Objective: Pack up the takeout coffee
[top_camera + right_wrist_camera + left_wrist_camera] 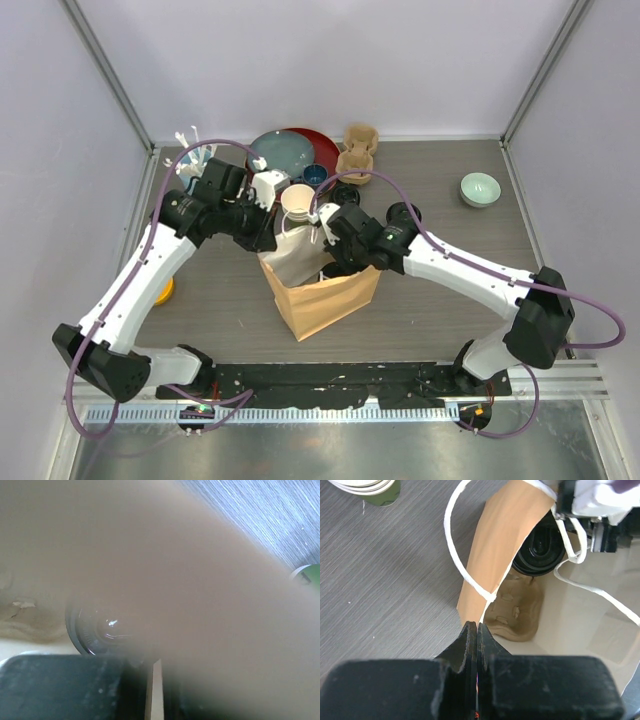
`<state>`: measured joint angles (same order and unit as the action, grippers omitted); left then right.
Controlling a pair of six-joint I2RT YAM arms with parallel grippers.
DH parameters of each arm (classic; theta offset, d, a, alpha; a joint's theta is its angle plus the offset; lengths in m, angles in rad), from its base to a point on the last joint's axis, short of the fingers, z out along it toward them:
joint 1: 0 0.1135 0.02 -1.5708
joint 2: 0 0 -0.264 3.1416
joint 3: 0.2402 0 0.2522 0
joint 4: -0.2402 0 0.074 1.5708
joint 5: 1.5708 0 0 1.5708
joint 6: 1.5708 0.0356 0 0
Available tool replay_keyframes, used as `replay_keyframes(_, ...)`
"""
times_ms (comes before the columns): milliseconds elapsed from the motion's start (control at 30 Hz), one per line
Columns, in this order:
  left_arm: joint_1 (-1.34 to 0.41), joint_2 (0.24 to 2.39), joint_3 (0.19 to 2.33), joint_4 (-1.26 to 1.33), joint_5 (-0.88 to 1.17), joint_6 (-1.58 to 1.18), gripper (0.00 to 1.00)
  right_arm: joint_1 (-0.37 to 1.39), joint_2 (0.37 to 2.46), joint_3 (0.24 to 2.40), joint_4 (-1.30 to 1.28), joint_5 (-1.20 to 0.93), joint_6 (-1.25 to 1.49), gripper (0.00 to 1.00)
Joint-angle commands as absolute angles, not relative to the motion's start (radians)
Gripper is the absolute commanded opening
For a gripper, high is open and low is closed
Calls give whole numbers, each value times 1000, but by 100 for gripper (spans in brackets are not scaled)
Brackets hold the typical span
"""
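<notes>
The left pincer (476,630) and right pincer (155,685) pinch the paper bag (325,300) — black lid (540,555) inside.

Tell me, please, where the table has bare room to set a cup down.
Bare wood lies between the paper bag and the left arm, and between the cup carriers and the green bowl. Behind the bag, near the plates, it is crowded.

paper bag (330,295) 1 | plates (283,153) 2 | green bowl (479,188) 1 | arms (135,280) 2
</notes>
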<state>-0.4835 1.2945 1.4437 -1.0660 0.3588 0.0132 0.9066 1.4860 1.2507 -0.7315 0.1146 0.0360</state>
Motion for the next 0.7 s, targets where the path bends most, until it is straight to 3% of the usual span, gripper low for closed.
replay_keyframes(0, -482, 1269, 1439, -1066, 397, 54, 0, 896, 1517, 1249, -765, 141, 69, 1)
replay_keyframes(367, -486, 1252, 1431, -1098, 531, 103, 0, 873, 1560, 1238, -767, 164, 104, 2)
replay_keyframes(667, -488, 1252, 1430, -1123, 525, 136, 0, 873, 1500, 1285, -761, 156, 133, 38)
